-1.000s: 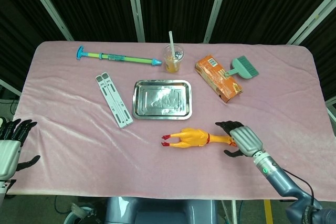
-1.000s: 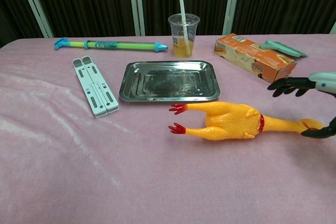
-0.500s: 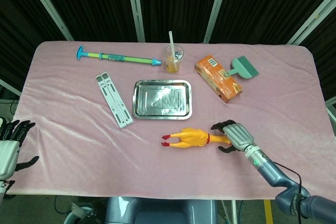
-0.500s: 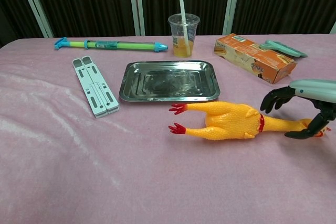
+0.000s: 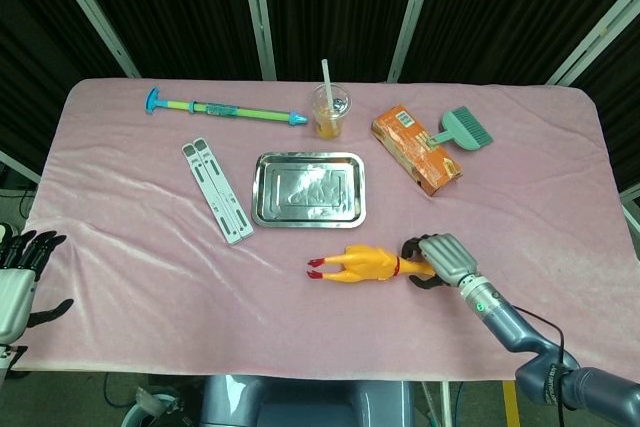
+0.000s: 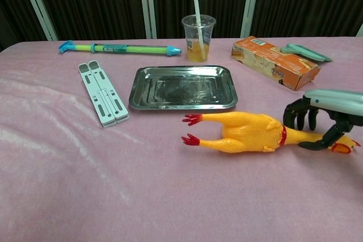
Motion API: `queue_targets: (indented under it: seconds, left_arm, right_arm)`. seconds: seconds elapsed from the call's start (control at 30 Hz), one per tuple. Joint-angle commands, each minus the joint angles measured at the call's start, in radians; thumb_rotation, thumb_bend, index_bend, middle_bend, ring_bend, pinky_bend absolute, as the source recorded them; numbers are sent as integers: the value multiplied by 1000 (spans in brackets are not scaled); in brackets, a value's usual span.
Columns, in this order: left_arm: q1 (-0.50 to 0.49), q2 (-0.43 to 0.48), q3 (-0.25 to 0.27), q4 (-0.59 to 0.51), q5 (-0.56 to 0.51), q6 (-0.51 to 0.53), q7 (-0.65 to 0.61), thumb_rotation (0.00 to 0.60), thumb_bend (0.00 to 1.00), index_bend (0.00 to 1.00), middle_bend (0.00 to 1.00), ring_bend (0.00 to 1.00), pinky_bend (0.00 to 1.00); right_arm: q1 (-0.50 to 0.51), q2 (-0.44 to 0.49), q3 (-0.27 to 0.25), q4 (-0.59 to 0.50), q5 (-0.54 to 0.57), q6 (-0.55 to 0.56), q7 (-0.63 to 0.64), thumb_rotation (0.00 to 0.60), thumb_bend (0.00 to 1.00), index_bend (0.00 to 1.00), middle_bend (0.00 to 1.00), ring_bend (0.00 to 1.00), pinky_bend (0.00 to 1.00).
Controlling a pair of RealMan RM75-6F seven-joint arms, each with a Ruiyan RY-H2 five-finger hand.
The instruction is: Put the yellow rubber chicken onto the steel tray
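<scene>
The yellow rubber chicken (image 5: 360, 264) (image 6: 244, 131) lies on the pink cloth just in front of the steel tray (image 5: 308, 157) (image 6: 181, 106), red feet to the left and head to the right. My right hand (image 5: 441, 259) (image 6: 326, 103) covers its neck; the dark fingers (image 6: 300, 118) curl down behind the neck and the thumb comes in from the near side, gripping it. The tray has nothing in it. My left hand (image 5: 17, 284) hangs off the table's front left corner, fingers apart, holding nothing; only the head view shows it.
Behind the tray stands a plastic cup (image 5: 331, 112) with a straw and orange drink. An orange carton (image 5: 416, 150) and a green brush (image 5: 464, 127) lie at the back right. A white folding stand (image 5: 217, 190) and a green water pump (image 5: 225, 108) lie left of the tray.
My right hand slid left along the chicken's neck and lowered, and its fingers closed around the neck. The chicken's head dipped slightly. The left hand barely moved.
</scene>
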Motion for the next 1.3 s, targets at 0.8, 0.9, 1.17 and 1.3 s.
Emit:
queue_targets:
  seconds: [0.8,0.9,1.17,1.3]
  left_arm:
    - [-90,53,5,-23,91,-100,-174,600,29,172,145,77,111]
    - [-139,70,-14,-61,111,-141,-189,600,29,181,152,77,111]
    - [-366,132,-133,-267,55,-388,-152,600,23,184,154,78,120]
    - [-450,128,-170,-331,-29,-493,-89,600,3,178,156,78,121]
  right_arm:
    - [-8,91,-80,-16,-143,171,280,600,517,872,708,701,786]
    - [-10,114,-86,-43,-158,196,308,600,519,874,712,704,787]
    - [5,147,-78,-124,-190,248,356,600,520,879,716,708,787]
    - [16,146,-65,-156,-185,248,330,600,520,879,716,708,787]
